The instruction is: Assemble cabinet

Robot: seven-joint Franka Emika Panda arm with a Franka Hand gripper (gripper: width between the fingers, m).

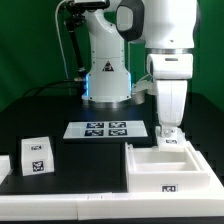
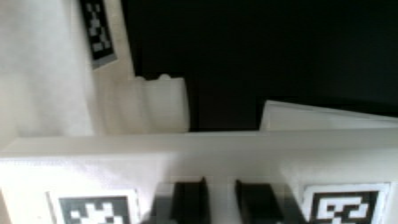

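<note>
The cabinet [image 1: 186, 178] is the big white box with a tag on its front face, at the front on the exterior view's right. My gripper [image 1: 168, 132] holds a separate white tagged piece at its far edge. In the wrist view the two dark fingers [image 2: 189, 202] stand close together with a thin strip of the white piece [image 2: 178, 160] between them. The gripper [image 2: 222, 202] looks shut on that piece. Two tags flank the fingers on the piece's face. The cabinet's inside shows in the exterior view.
The marker board [image 1: 108, 128] lies mid-table before the arm's base [image 1: 105, 80]. A small white tagged piece [image 1: 37, 155] and another white piece [image 1: 5, 165] sit on the exterior view's left. In the wrist view, a white tagged part [image 2: 98, 35] lies beyond the held piece.
</note>
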